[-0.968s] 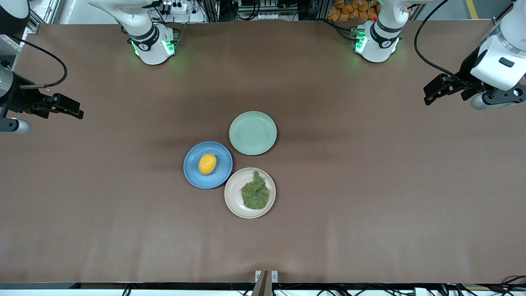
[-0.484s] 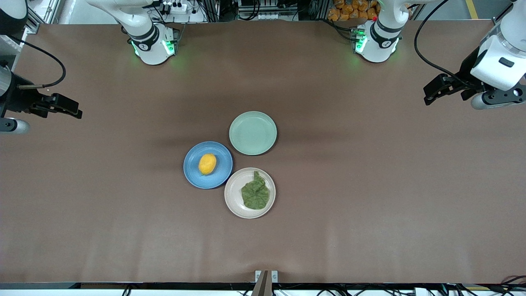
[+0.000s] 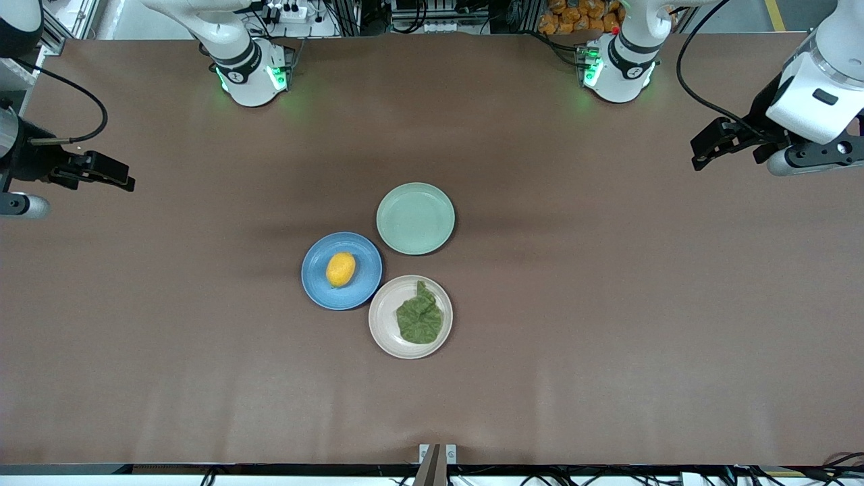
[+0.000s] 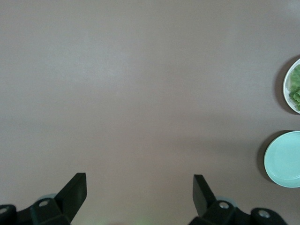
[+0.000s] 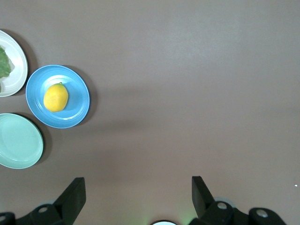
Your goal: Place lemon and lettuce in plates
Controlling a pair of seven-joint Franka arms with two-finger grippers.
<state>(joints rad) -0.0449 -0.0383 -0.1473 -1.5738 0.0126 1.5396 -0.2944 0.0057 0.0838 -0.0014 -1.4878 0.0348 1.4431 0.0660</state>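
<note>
A wide brown table (image 3: 607, 304) is filling the scene, with two white Franka arms reaching out from bases along its robot edge. Three round plates are sitting clustered at the middle, rims nearly touching. The mint-green plate (image 3: 415, 218) is lying bare, nearest the bases. The blue plate (image 3: 317, 283) is lying toward the right arm's end, and the beige-pink plate (image 3: 385, 324) is sitting closest to the front camera.

The lettuce (image 3: 419, 317) — a dark green, wrinkled leaf — is resting in the beige-pink plate. The lemon (image 3: 340, 268) is lying in the blue plate, close to its centre.

The left gripper (image 3: 702, 152) is hanging over bare table at the left arm's end, jaws spread wide and grasping nothing. The right gripper (image 3: 121, 179) is hanging over bare table at the right arm's end — jaws likewise released and empty. Both are well apart from the plates.
</note>
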